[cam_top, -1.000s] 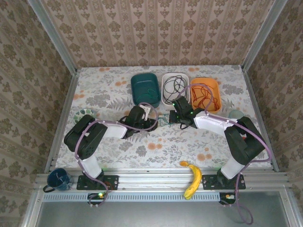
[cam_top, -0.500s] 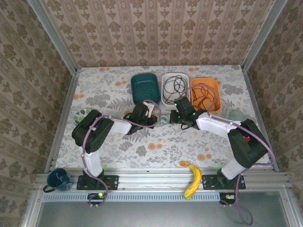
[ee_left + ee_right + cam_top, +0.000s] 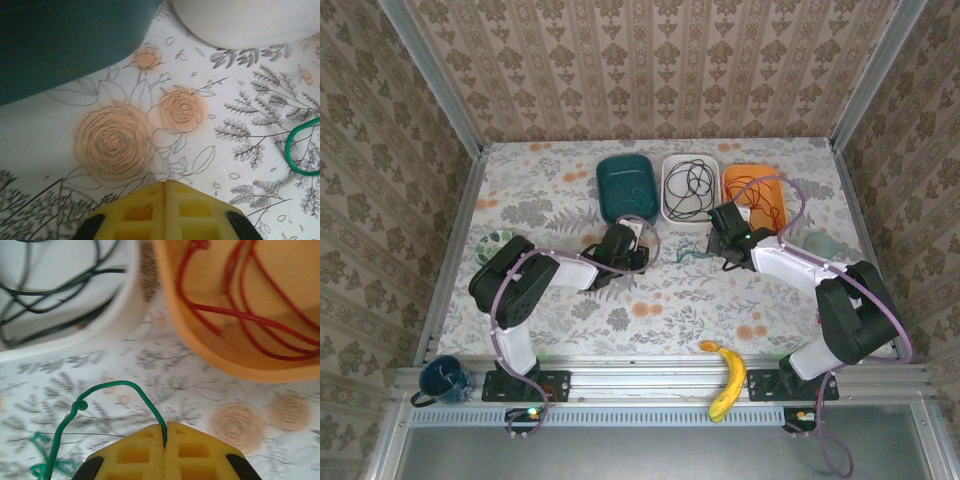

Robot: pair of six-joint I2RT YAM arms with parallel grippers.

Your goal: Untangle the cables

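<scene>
Two sets of jaws, and both were pinched fully shut. The right gripper [image 3: 165, 429] had its yellow fingers [image 3: 132, 452] clamped on the green cable [image 3: 117, 385]. The wire came straight out of the seam between them, arched up and over to the left, made a tiny curl, then dropped into a messy little knot. All of that lay on the flowery table [image 3: 550, 180] just in front of the white bin [image 3: 690, 217], on the near side of it.

The left gripper [image 3: 165, 184] was closed on nothing, its two fingers simply pressed together. It sat low over the table off the white bin's near left corner. One loop of the green wire lay off to the side of it, apart from the fingers.

Going outward, the black cable [image 3: 688, 185] was lying loosely coiled inside the white bin. The teal bin [image 3: 625, 185] stood right against the white bin's left side, and the orange bin [image 3: 755, 169] stood just beside its right side with the red cable [image 3: 757, 207] in it.

Well in front of the white bin, a banana [image 3: 728, 378] lay on the metal rail at the near edge. A dark blue mug [image 3: 442, 378] sat way off to the near left of the bin.
</scene>
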